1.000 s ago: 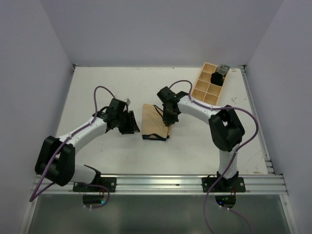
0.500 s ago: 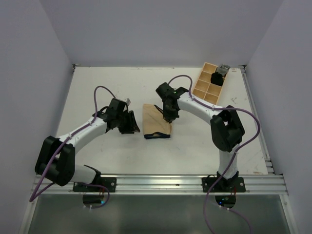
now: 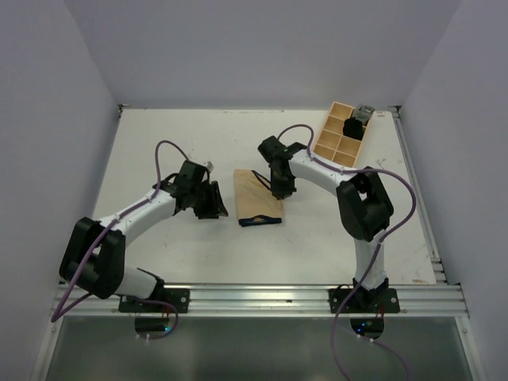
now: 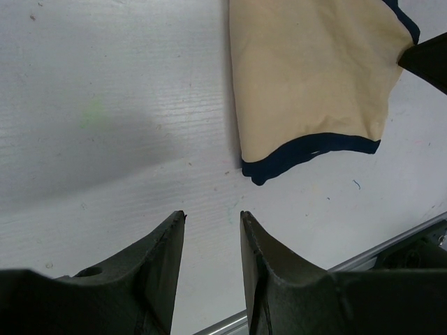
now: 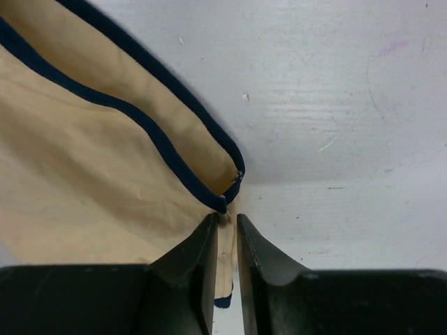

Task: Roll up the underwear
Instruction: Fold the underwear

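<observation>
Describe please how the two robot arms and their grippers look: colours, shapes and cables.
Both arms have white link tubes with bulky black joint housings and black bases. A purple cable loops along each. The left gripper and right gripper have matte black, wedge-shaped fingers tapering toward the tips. Small lights glow at the bases.

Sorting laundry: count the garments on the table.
1: the tan underwear lies mid-table between both arms. Something dark sits in the wooden tray at the far right, unidentifiable.

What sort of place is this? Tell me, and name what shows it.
Probably a robot test cell rather than a home: a bare white table walled by plain panels, two arms bolted to a metal rail, and one garment, the underwear, laid out.
</observation>
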